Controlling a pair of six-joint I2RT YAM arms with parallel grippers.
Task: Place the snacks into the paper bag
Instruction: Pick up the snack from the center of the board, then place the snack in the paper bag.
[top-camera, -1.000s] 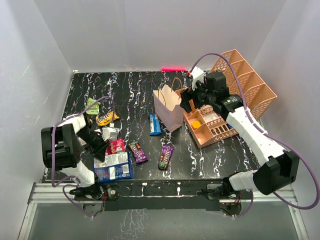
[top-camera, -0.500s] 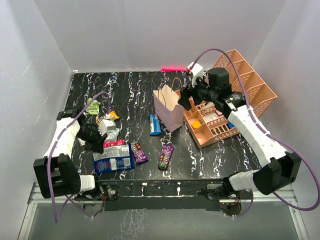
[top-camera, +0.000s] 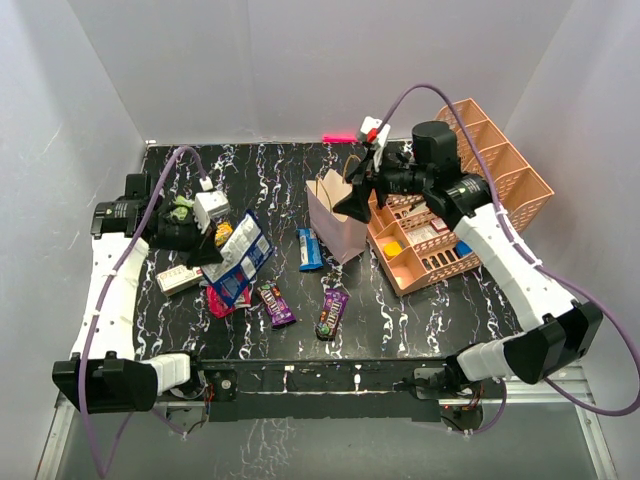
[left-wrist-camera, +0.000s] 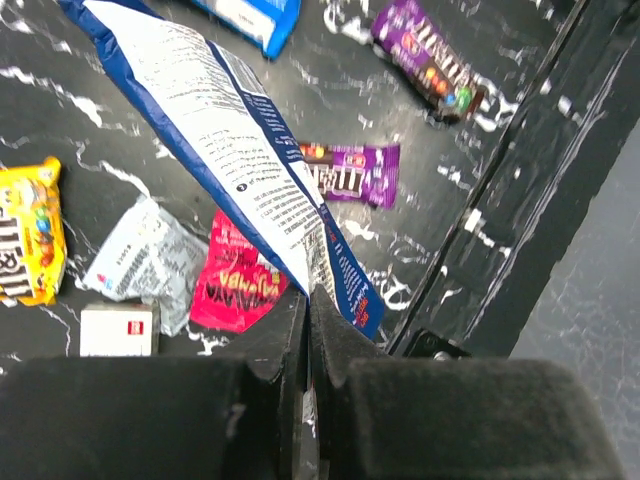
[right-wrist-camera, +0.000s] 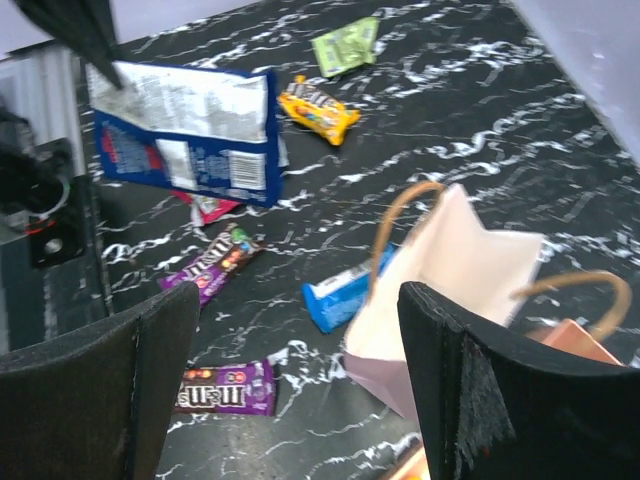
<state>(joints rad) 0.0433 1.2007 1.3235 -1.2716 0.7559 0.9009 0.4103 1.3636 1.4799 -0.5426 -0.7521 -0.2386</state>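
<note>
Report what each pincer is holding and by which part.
Left pincer: shut on the blue-and-white pouch, pinching the edge of one short end. Right pincer: open, holding nothing, by the paper bag.

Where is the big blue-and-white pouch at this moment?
The blue-and-white pouch hangs on the left side of the top view, held in the shut jaws of the left gripper, over the red-pink packet and left of the paper bag.

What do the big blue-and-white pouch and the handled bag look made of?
The blue-and-white pouch: likely thin plastic film, slightly glossy; it hangs limp and bends, printed all over. The paper bag: matte pale paper, its stiff creased walls standing open.
</note>
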